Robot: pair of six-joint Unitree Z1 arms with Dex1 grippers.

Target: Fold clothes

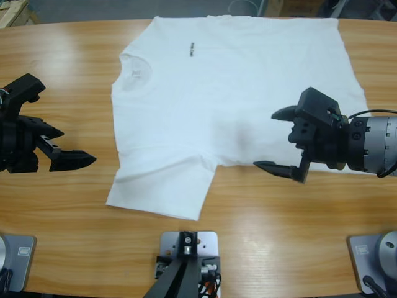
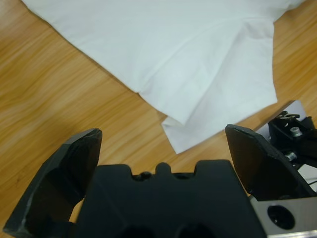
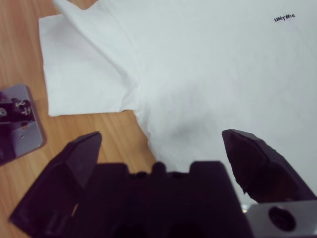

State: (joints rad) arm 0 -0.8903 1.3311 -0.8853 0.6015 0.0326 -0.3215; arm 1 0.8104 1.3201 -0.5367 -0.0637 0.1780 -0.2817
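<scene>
1 white T-shirt (image 1: 229,93) is spread flat on the wooden table (image 1: 279,236), neck toward the high view's left. 2 grippers are counted. The left gripper (image 1: 59,146) is held over bare wood just beside the shirt's near sleeve (image 1: 161,186), jaws spread wide and empty. The right gripper (image 1: 282,143) is held over the shirt's side edge, jaws likewise parted, nothing gripped. The black chest print (image 3: 284,18) is readable only in the right wrist view.
</scene>
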